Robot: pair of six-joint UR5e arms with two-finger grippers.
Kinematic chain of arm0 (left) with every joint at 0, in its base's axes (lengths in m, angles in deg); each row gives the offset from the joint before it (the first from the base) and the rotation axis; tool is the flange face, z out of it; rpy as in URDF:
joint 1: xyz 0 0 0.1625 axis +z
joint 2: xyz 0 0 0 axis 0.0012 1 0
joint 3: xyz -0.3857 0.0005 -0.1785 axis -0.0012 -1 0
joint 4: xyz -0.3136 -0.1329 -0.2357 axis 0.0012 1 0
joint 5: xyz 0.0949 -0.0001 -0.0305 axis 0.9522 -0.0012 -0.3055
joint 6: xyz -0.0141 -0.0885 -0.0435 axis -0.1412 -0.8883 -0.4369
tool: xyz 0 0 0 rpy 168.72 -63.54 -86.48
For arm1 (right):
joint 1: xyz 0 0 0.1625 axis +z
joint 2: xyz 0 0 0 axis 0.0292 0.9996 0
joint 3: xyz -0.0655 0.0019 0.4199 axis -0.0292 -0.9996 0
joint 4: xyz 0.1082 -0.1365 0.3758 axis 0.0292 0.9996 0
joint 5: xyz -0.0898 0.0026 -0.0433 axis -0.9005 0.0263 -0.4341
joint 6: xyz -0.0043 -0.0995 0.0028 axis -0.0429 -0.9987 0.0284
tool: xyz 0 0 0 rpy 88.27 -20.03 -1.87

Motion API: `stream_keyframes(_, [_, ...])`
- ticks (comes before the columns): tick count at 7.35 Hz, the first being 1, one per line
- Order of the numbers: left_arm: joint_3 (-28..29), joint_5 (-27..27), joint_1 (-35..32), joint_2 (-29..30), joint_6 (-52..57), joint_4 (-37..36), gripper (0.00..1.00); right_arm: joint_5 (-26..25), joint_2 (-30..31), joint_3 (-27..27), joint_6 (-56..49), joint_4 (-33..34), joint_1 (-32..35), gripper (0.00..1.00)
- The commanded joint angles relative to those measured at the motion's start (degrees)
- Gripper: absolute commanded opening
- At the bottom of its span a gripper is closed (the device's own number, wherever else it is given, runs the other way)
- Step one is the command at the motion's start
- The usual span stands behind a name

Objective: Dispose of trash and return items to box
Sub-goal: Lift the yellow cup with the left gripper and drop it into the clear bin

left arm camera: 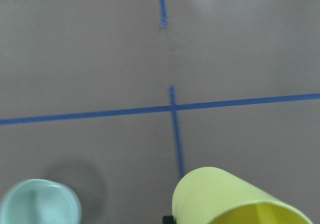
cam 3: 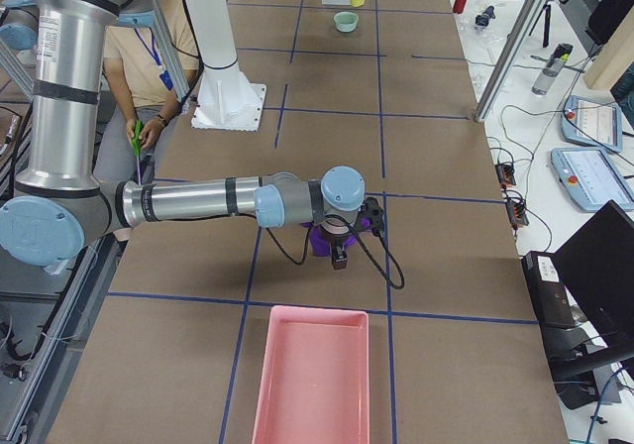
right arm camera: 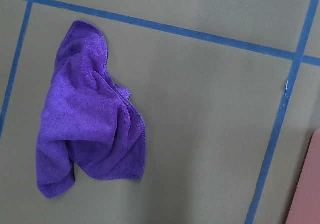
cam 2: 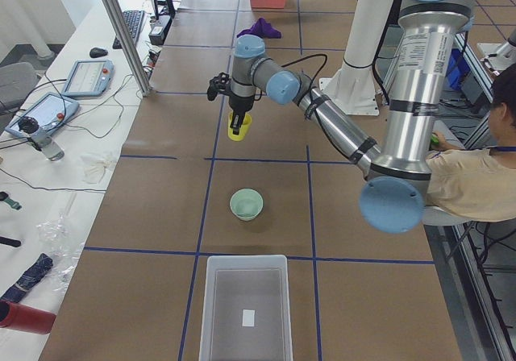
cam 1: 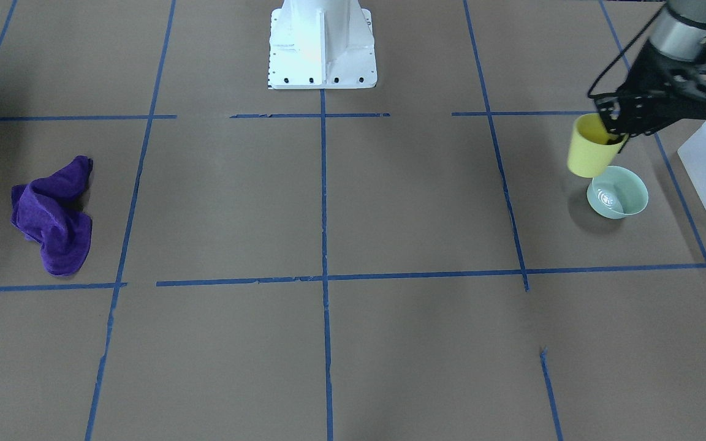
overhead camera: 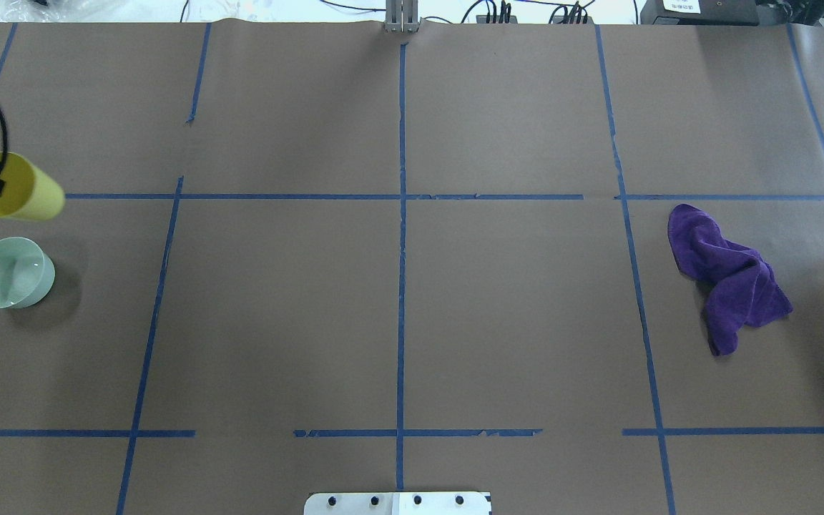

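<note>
My left gripper [cam 1: 611,131] is shut on the rim of the yellow cup [cam 1: 591,150], one finger inside it. It holds the cup tilted above the table, beside the mint-green bowl [cam 1: 618,193]. The cup [overhead camera: 22,192] and the bowl [overhead camera: 10,273] also show at the overhead view's left edge. The bowl stands upright and empty on the table. The frosted-white box [cam 2: 246,304] stands empty at the table's left end, past the bowl. My right gripper [cam 3: 338,254] hangs over a purple cloth [right arm camera: 85,129]; I cannot tell whether it is open or shut.
The purple cloth [overhead camera: 727,275] lies crumpled on the table's right side. A pink tray [cam 3: 309,375] stands at the right end. The white robot base [cam 1: 322,43] is at the back edge. A person [cam 2: 476,176] sits behind the robot.
</note>
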Motion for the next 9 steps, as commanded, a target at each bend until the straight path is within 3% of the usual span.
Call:
stream_keyframes(1, [8.17,-5.16,-16.49,-8.48,28.49,3.28,0.00,1.02,0.17,0.12,-0.09,-0.32,0.00,1.00])
stream_keyframes(3, [22.73,-6.91,-26.54,-9.56,49.16,5.58,0.00,1.63,0.17,0.12,0.08,-0.32,-0.26,1.00])
stream_keyframes(4, [28.29,-7.18,-28.07,-9.56,51.61,7.07,0.00,1.81,0.17,0.21,0.17,-0.49,-0.70,1.00])
stream_keyframes(6, [42.51,-7.36,-28.17,-10.87,50.94,23.69,0.00,1.81,0.17,-0.05,0.26,-0.32,-1.75,1.00])
stream_keyframes(7, [48.16,-10.49,-27.91,-10.35,47.71,29.35,0.00,1.81,0.17,-0.05,0.35,-0.32,-2.89,1.00])
stream_keyframes(9, [52.15,-16.83,-27.65,-10.17,45.04,30.81,0.00,1.90,0.17,-0.05,0.79,-0.32,-3.69,1.00])
